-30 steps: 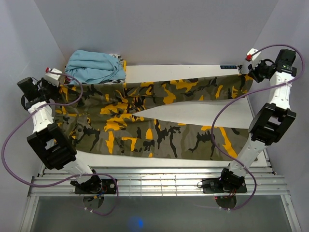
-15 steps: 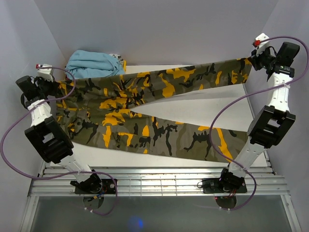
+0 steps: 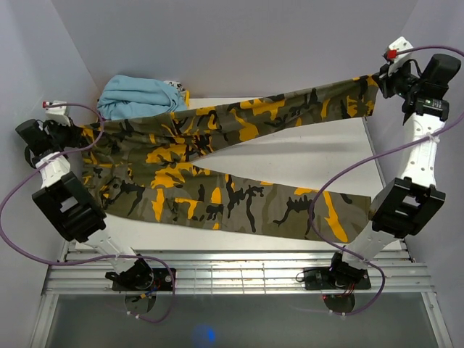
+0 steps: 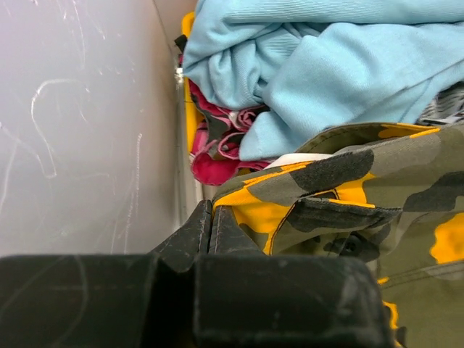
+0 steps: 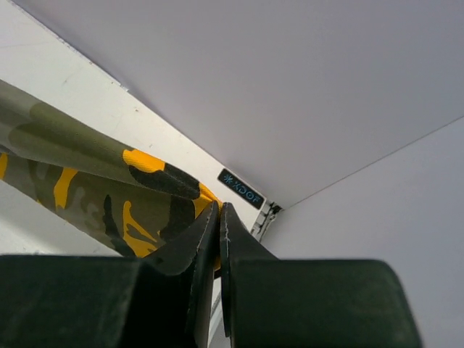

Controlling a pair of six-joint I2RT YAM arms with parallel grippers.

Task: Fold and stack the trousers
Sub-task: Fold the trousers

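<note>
Over the table (image 3: 312, 161), trousers (image 3: 181, 167) lifted higher, stretched tauter

Soft, even, bright light; top view sharp, left hand (image 4: 210, 212) and right hand (image 5: 219, 208) blurred close up.

One pair of camouflage trousers (image 3: 210, 167) is lying over one white tabletop (image 3: 312, 156). Three other garments are showing at the far left corner: one light blue garment (image 3: 138, 98), one black-printed garment (image 3: 174, 87) and one pink cloth (image 4: 210, 156), which is appearing only in the left wrist view. Two arms are standing, one left arm (image 3: 69, 206) and one right arm (image 3: 406, 210), carrying one left tool (image 3: 78, 133) and one right tool (image 3: 378, 78). Two purple cables (image 3: 22, 239) are looping beside them.
</note>
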